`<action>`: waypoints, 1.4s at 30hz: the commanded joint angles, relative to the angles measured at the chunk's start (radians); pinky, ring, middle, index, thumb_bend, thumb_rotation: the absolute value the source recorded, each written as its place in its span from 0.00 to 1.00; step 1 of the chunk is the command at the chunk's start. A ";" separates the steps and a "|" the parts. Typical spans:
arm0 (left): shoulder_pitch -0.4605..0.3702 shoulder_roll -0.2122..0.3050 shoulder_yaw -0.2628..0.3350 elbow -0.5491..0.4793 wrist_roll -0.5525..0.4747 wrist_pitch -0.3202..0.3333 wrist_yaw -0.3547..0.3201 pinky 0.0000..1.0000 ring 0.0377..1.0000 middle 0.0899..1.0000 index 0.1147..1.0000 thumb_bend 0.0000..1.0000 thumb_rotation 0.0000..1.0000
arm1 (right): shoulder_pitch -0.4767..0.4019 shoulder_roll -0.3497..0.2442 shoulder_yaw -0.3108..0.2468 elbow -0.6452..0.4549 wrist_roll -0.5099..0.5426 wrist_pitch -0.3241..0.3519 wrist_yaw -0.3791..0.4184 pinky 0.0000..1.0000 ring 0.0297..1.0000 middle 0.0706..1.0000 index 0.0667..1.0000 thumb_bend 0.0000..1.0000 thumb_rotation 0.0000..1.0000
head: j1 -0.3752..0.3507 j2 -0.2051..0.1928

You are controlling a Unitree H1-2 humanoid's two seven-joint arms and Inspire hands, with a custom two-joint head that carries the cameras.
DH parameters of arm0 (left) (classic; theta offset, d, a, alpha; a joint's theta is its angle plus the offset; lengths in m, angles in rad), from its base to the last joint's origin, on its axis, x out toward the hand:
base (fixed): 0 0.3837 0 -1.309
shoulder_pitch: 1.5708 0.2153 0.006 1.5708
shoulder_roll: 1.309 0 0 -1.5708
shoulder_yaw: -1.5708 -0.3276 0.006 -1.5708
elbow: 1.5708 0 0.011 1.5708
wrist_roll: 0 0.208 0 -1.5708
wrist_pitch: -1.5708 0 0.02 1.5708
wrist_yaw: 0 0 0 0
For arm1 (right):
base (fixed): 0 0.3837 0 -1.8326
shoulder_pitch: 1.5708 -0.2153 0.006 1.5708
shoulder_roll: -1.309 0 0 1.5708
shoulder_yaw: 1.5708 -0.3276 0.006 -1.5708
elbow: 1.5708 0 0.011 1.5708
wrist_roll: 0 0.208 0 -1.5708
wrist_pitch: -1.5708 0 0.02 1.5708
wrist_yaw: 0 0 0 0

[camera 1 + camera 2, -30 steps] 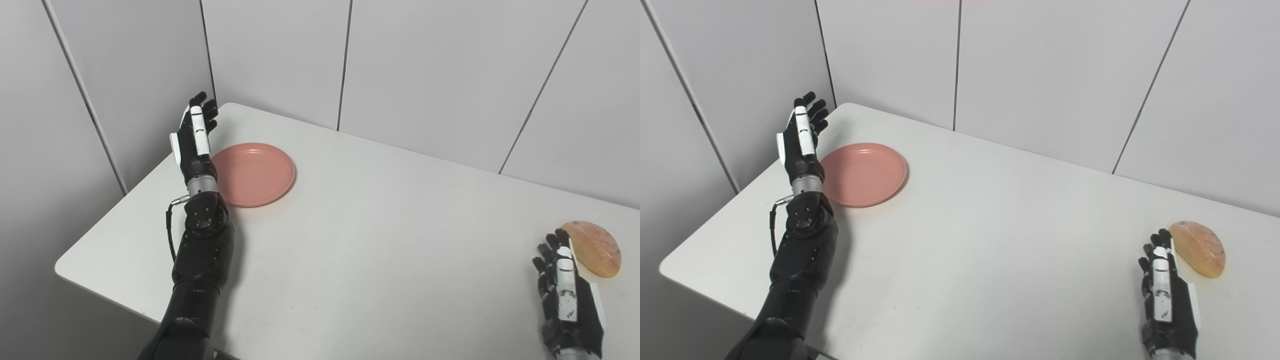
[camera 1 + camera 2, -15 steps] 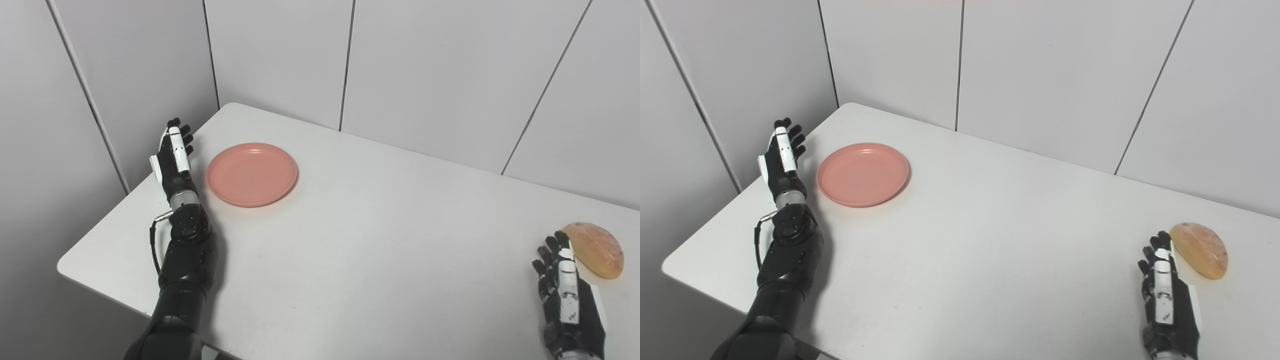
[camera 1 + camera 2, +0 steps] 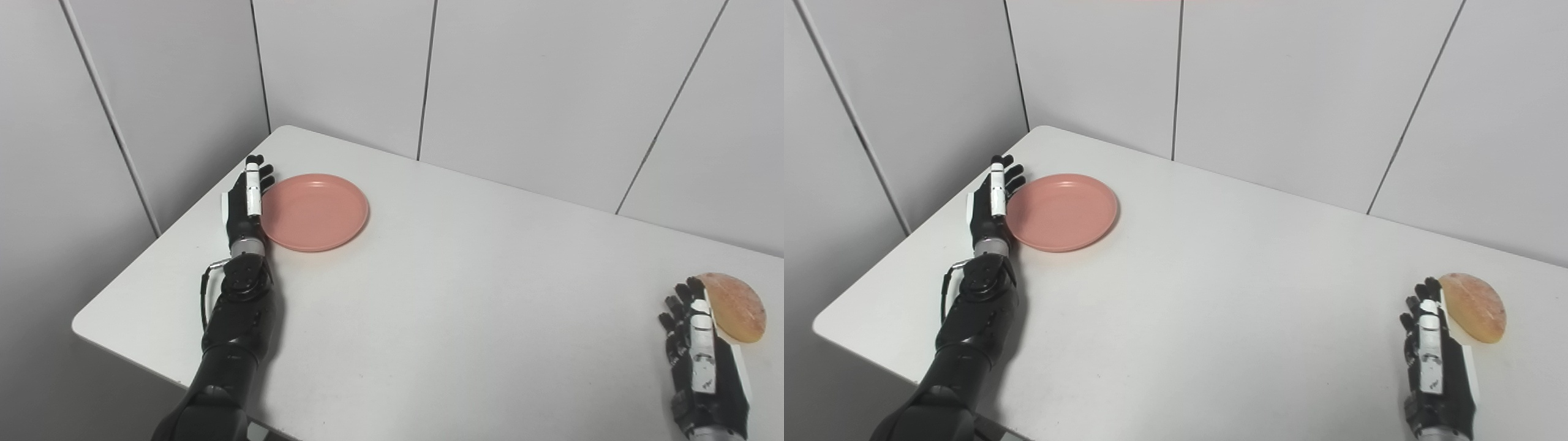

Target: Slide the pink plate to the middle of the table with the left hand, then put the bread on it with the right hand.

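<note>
Both hands unclenched: left hand (image 3: pixel 246 199) against pink plate (image 3: pixel 315 212); right-eye view separates right hand (image 3: pixel 1434 361) from bread (image 3: pixel 1473 306).

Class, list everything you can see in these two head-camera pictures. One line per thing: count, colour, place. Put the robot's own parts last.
Table: one, white, fills most of the view, set into a corner of the walls.
Plate: one, pink, on the table's far left part, nothing on it.
Bread: one, golden brown, on the right part of the table in view.
Walls: pale grey panels with dark seams, behind and to the left of the table.
Left hand: one, black and white, edge-on with fingers apart, against the plate's left rim; holds nothing.
Right hand: one, black and white, fingers apart, just left of the bread; whether it touches the bread cannot be told.
</note>
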 commanded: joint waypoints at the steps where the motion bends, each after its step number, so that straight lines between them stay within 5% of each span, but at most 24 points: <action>1: -0.035 0.002 -0.001 -0.019 -0.042 0.053 -0.033 0.84 0.82 0.79 0.76 0.50 1.00 | -0.026 0.002 -0.003 -0.034 0.002 -0.003 -0.002 1.00 1.00 1.00 1.00 0.46 0.98 | -0.003 0.001; 9: -0.038 -0.018 -0.009 -0.039 -0.083 0.114 -0.069 0.81 0.81 0.78 0.76 0.49 1.00 | -0.032 0.005 -0.002 -0.042 -0.004 0.004 -0.015 1.00 1.00 1.00 1.00 0.46 0.98 | -0.014 -0.002; 30: -0.041 -0.074 -0.152 -0.004 -0.001 0.083 -0.119 0.83 0.82 0.79 0.77 0.47 1.00 | -0.064 0.020 -0.009 0.090 -0.009 -0.112 -0.021 1.00 1.00 1.00 1.00 0.51 0.92 | -0.100 -0.030; 35: -0.035 -0.088 -0.170 -0.014 0.003 0.086 -0.132 0.84 0.83 0.80 0.78 0.46 1.00 | -0.076 0.029 -0.013 0.147 -0.004 -0.167 -0.023 1.00 1.00 1.00 1.00 0.53 0.89 | -0.131 -0.026; 42: -0.027 -0.114 -0.210 -0.054 0.011 0.103 -0.156 0.82 0.81 0.79 0.77 0.46 1.00 | -0.083 0.035 -0.001 0.158 0.006 -0.158 -0.007 1.00 1.00 1.00 1.00 0.58 0.91 | -0.195 0.007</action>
